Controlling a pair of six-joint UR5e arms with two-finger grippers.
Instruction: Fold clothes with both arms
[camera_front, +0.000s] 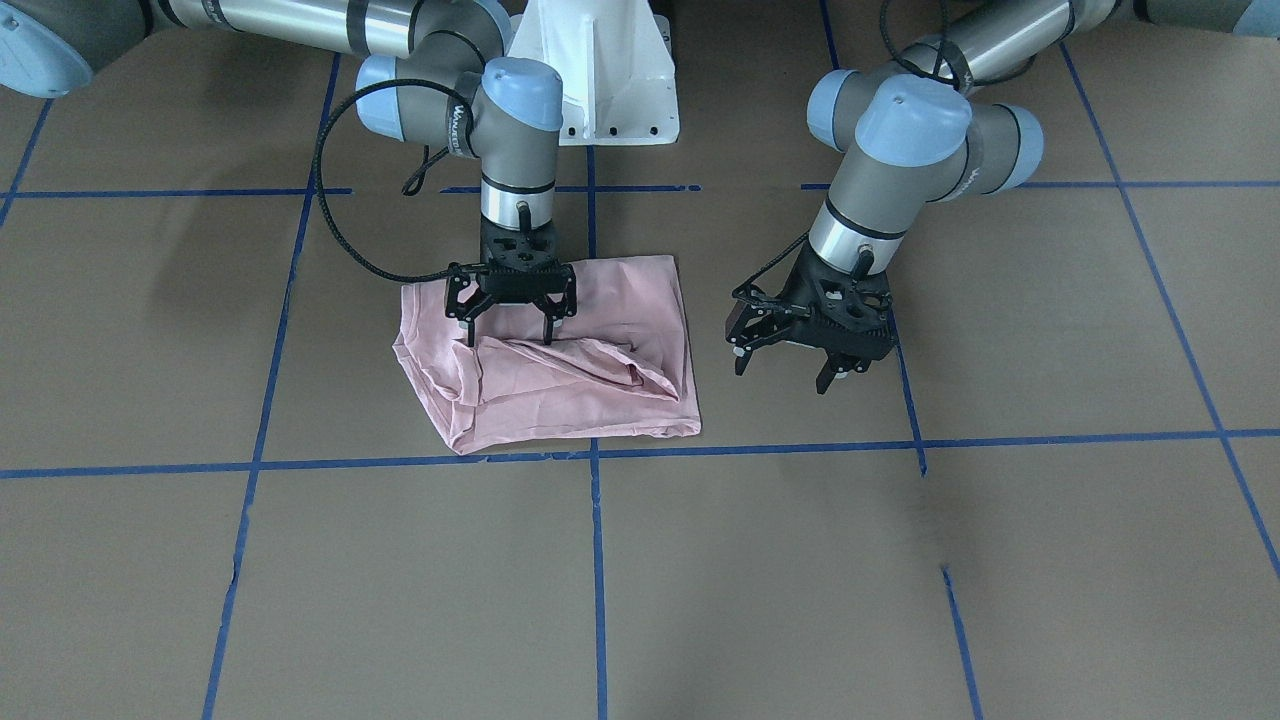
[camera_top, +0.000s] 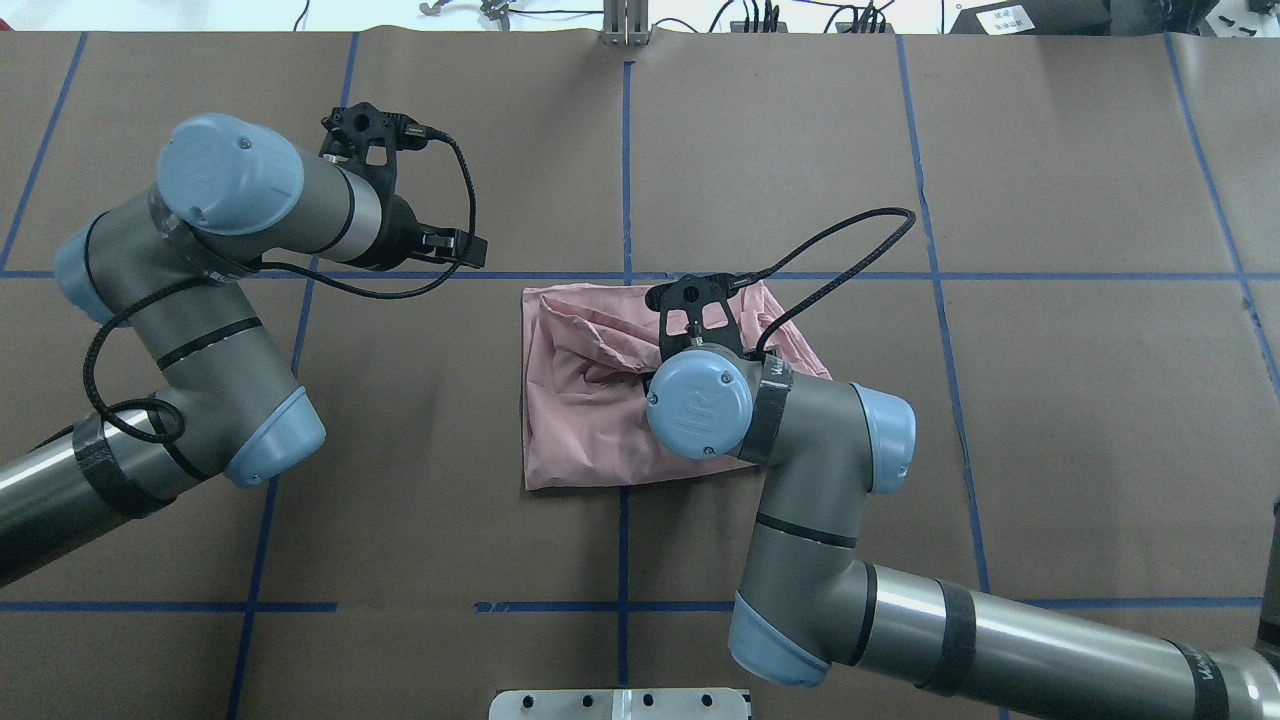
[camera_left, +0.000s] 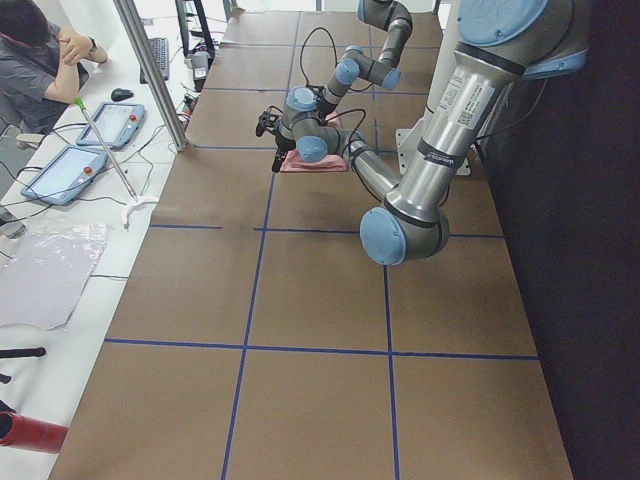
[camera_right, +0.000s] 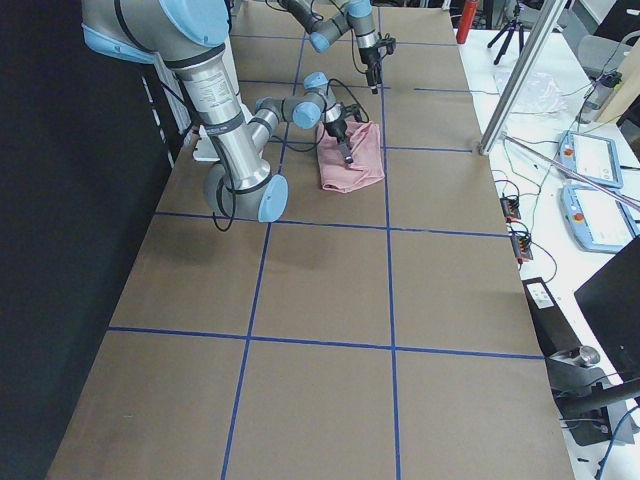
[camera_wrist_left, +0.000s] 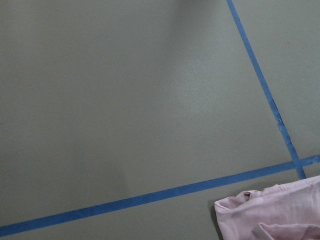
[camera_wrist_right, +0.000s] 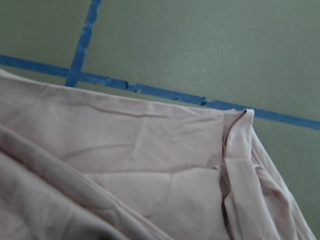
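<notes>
Folded T-shirt (camera_front: 580, 400), print hidden; fingers (camera_front: 548, 328) apart on right gripper (camera_front: 509, 342) over it and left gripper (camera_front: 781, 379) beside.

A brown table top (camera_top: 1050, 150) is crossed by blue tape lines (camera_top: 625, 150). Along one long side of the table runs a white bench (camera_left: 90, 270) with two tablets (camera_left: 62, 172), a keyboard (camera_left: 158, 58) and a plastic sheet (camera_left: 45, 270). A silver post (camera_left: 150, 70) rises at the table's edge, where a person in grey (camera_left: 35, 70) sits.
</notes>
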